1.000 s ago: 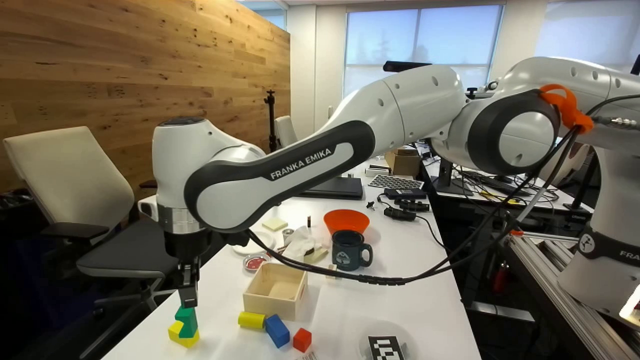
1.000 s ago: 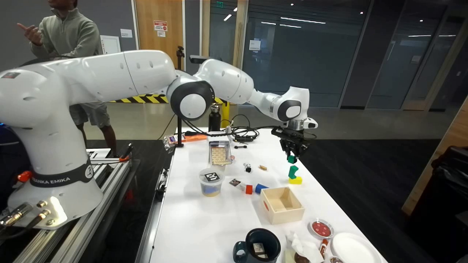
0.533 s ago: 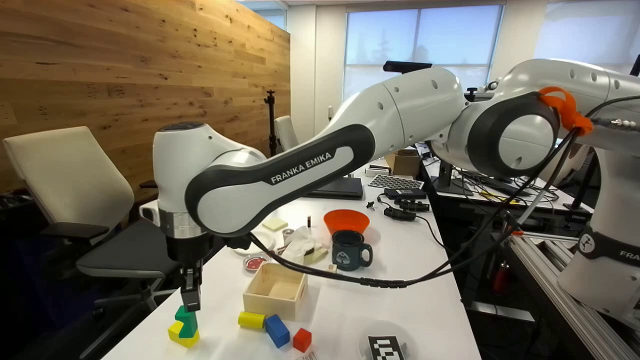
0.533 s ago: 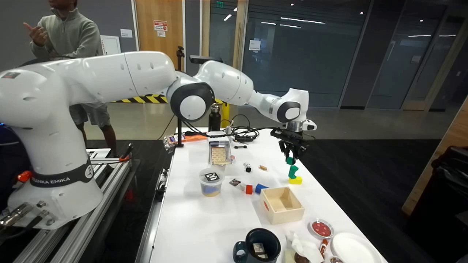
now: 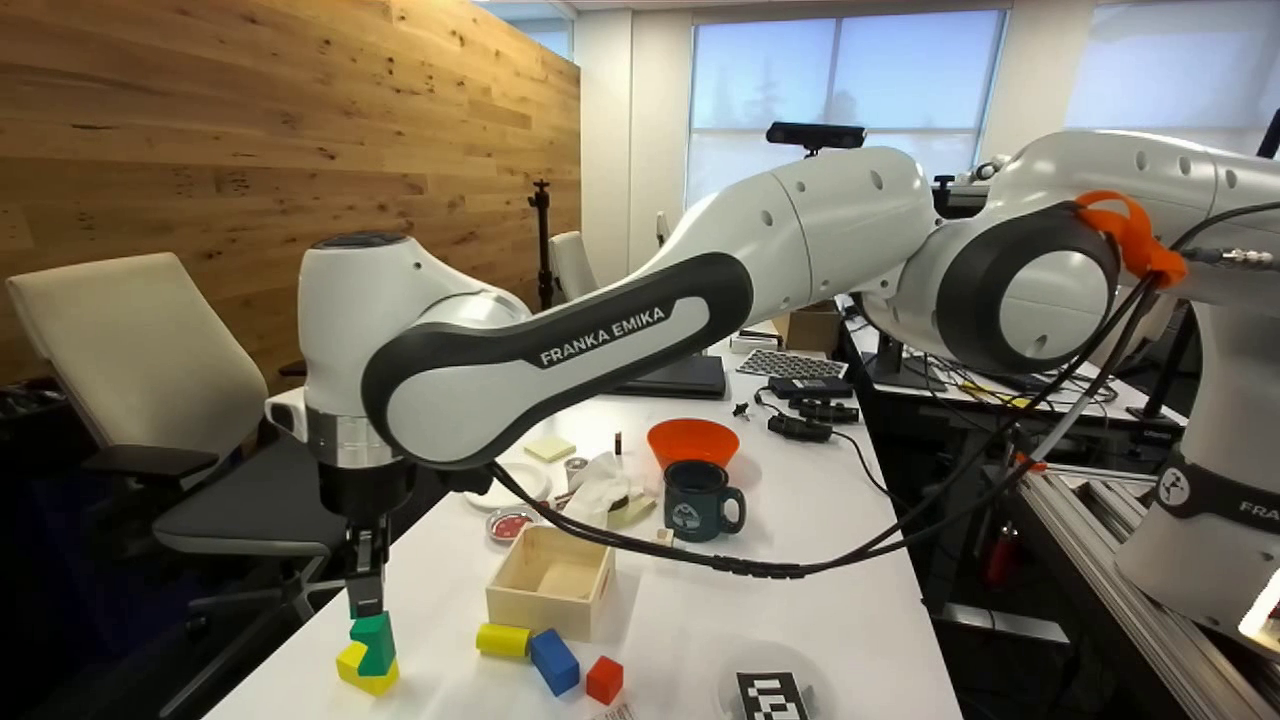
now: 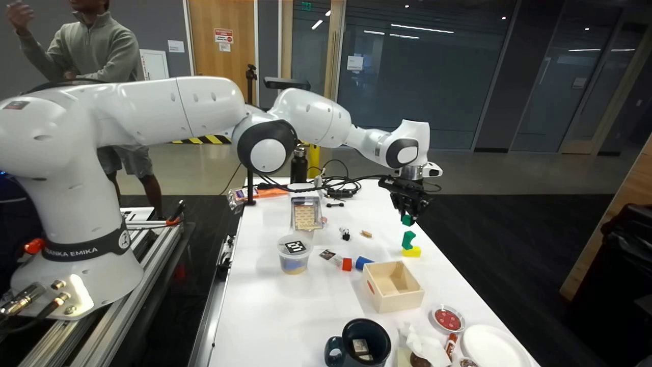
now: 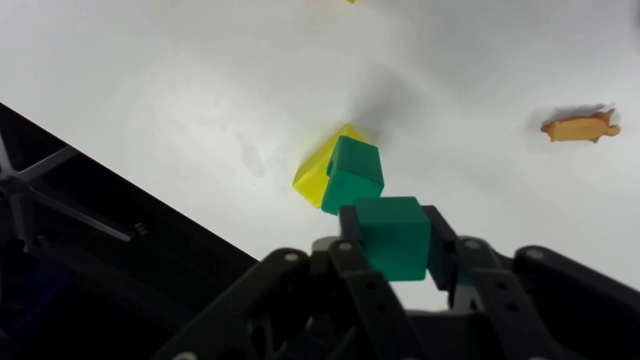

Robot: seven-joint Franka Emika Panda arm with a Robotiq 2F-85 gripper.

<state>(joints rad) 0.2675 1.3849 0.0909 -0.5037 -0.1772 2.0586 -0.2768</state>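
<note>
My gripper [image 7: 394,226] is shut on a green cube [image 7: 397,250], its two black fingers pressed to opposite sides. The held cube [image 6: 406,220] hangs in the air, a visible gap above a notched green block [image 6: 408,239]. That notched green block [image 7: 352,172] stands upright on a yellow block [image 7: 315,175], which lies on the white table near its edge. In an exterior view the gripper [image 5: 367,598] appears directly over the notched green block [image 5: 376,645] and the yellow block [image 5: 366,678]; the fingers mostly hide the cube there.
An open wooden box [image 5: 590,605] stands nearby. Beside it lie a yellow cylinder [image 5: 503,641], a blue block [image 5: 555,662] and a red cube [image 5: 605,680]. A small orange animal figure [image 7: 580,128] lies on the table. Farther off are a dark mug [image 5: 695,510] and an orange bowl [image 5: 693,442].
The gripper, still holding the cube, dipped slightly, then rose and shifted a little left in an exterior view. The arm's upper links sank slightly. The stacked blocks have not moved.
</note>
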